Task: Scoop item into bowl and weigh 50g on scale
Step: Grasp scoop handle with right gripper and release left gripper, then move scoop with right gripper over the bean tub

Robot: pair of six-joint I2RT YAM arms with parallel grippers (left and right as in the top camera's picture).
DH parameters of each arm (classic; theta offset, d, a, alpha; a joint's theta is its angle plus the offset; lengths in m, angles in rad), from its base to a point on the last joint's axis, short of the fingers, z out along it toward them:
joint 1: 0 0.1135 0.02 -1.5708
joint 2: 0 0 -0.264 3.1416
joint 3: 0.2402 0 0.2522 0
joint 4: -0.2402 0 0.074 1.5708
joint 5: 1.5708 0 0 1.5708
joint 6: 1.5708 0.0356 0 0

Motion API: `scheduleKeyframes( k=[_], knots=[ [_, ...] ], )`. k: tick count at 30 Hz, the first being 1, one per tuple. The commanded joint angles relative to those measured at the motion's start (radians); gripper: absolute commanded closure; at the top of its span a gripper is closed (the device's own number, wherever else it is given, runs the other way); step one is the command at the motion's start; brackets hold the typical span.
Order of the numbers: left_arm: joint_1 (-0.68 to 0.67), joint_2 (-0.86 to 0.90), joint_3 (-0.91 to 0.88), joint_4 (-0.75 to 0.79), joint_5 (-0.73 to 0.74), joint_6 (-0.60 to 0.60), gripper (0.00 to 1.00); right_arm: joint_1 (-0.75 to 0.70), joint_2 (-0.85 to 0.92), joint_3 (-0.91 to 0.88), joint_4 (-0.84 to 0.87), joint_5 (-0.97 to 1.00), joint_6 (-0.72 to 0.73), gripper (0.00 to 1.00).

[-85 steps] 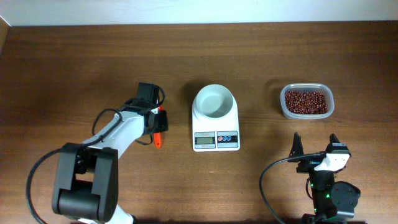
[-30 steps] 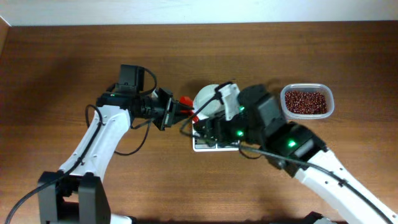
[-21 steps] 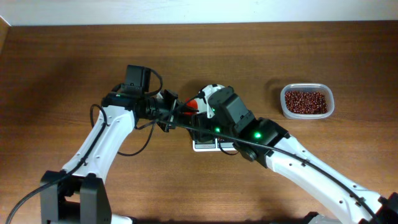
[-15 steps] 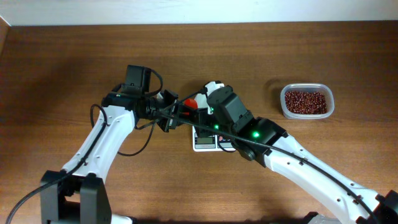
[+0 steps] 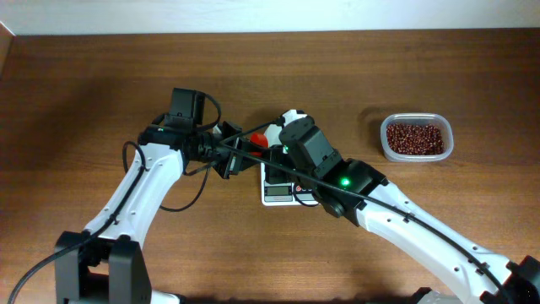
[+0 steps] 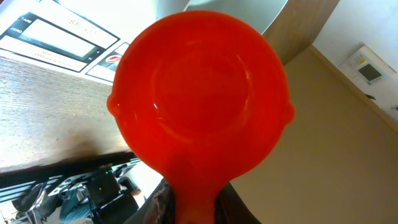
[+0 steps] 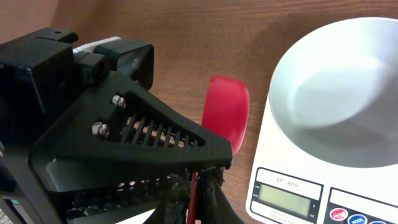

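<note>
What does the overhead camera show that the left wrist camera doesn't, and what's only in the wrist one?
Only overhead: the tub of beans at the right of the table. Only left wrist: the round head of the scoop close up, filling most of the frame. Both: the red scoop and the scale with its display.

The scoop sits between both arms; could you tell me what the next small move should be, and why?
Probably open the left pincer and release: it and the right pincer both look shut on the handle of the scoop, and the beans lie on the right arm's side, with the bowl empty.
</note>
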Motion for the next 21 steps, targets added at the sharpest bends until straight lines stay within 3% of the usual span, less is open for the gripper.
scheduleKeyframes(
  k=[1, 3, 5, 8, 13, 14, 16, 18, 21],
  knots=[
    [-0.001, -0.02, 0.016, 0.0, 0.009, -0.01, 1.0, 0.005, 0.008, 0.016, -0.008, 0.015, -0.004, 0.91],
    [-0.001, -0.02, 0.016, 0.0, 0.009, -0.01, 1.0, 0.005, 0.008, 0.016, -0.009, 0.015, -0.004, 0.89],
    [-0.001, -0.02, 0.016, 0.005, 0.009, -0.01, 1.0, 0.005, 0.008, 0.016, -0.009, 0.014, -0.004, 0.8],
    [-0.001, -0.02, 0.016, 0.015, 0.009, -0.01, 1.0, 0.005, 0.008, 0.016, -0.009, -0.005, -0.004, 0.8],
    [-0.001, -0.02, 0.016, 0.018, 0.008, -0.01, 0.99, 0.005, 0.008, 0.016, -0.009, -0.008, -0.004, 0.96],
    [-0.001, -0.02, 0.016, 0.018, 0.008, -0.01, 0.94, 0.005, 0.008, 0.016, -0.01, -0.007, -0.004, 0.96],
    [-0.001, -0.02, 0.016, 0.019, 0.008, -0.009, 0.74, 0.005, 0.008, 0.016, -0.009, -0.006, -0.013, 0.96],
    [-0.001, -0.02, 0.016, 0.03, 0.007, -0.002, 0.42, 0.005, 0.008, 0.017, -0.01, -0.004, -0.042, 0.96],
    [-0.001, -0.02, 0.016, 0.069, 0.001, 0.074, 0.29, 0.003, 0.008, 0.028, -0.027, -0.017, -0.07, 0.96]
  ],
)
